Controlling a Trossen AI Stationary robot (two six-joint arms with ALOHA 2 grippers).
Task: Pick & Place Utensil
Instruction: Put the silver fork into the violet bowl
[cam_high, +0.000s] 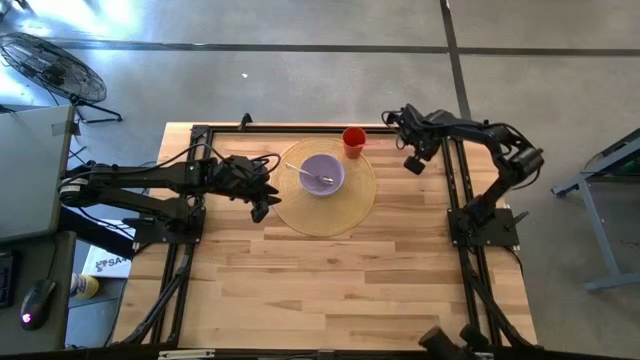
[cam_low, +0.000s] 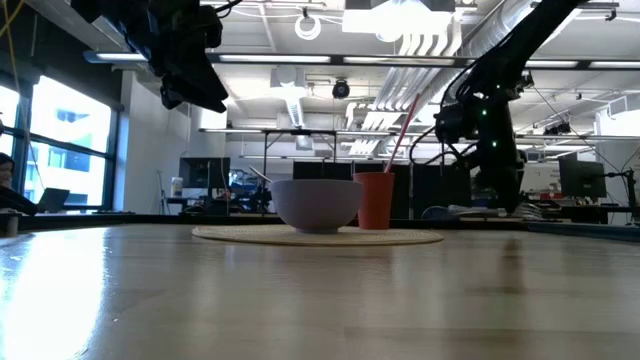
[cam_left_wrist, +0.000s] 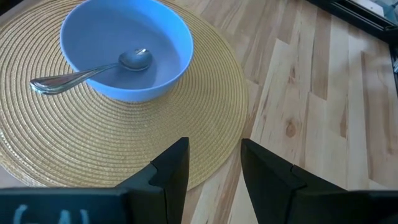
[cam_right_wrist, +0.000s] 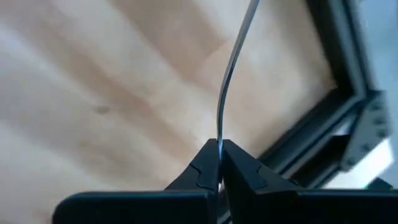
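A lilac bowl (cam_high: 322, 172) stands on a round woven placemat (cam_high: 330, 212). A metal spoon (cam_left_wrist: 87, 73) lies in it, its scoop on the bowl's floor and its handle over the rim. My left gripper (cam_left_wrist: 214, 146) hovers open above the placemat's left edge (cam_high: 262, 208), with nothing between its fingers. My right gripper (cam_high: 413, 163) is at the far right, just right of a red cup (cam_high: 353, 140). It is shut on a thin metal utensil (cam_right_wrist: 231, 68), which the right wrist view shows edge-on. My right gripper pinches the thin metal utensil between its two fingertips at one end (cam_right_wrist: 219, 144); which end, I cannot tell. The fingers point steeply down. The utensil runs on past the fingertips, slightly curved, above the wooden tabletop.
The red cup (cam_low: 375, 200) stands at the placemat's far edge, beside the bowl (cam_low: 317, 205). Black rails (cam_high: 452, 190) frame the table on the left, right and far sides. Bare wood (cam_high: 340, 290) fills the near half of the table.
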